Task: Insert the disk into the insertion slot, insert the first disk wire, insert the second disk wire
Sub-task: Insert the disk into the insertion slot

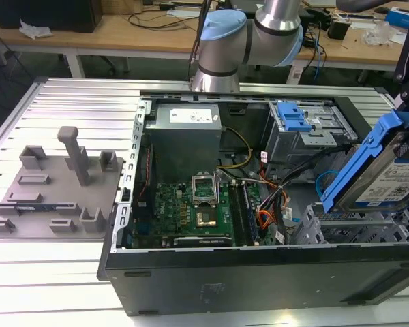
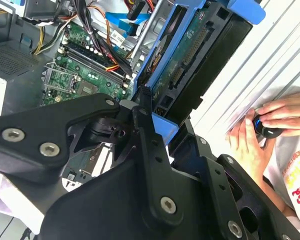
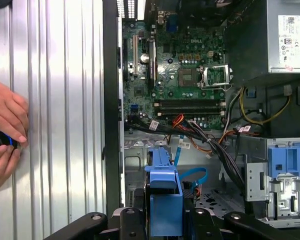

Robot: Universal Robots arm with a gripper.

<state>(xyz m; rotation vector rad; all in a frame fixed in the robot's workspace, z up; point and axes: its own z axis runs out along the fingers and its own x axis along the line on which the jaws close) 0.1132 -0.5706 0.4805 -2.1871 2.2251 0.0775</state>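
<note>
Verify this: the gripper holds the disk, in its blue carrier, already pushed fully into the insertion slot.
Wrong on placement. The gripper holds the disk in its blue carrier, but the exterior view shows it tilted in the air above the insertion slot, not pushed in.

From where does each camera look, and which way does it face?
Exterior view: off the arm, raised beside the open computer case, looking down into it; the arm rises behind it, and the disk hangs tilted at the exterior view's right.
Second wrist view: on the wrist, facing along the gripper, shut on the disk, toward the motherboard.
First wrist view: on the wrist, facing past the gripper into the case.
Both wrist views share a person's hands on the ribbed table.
</note>
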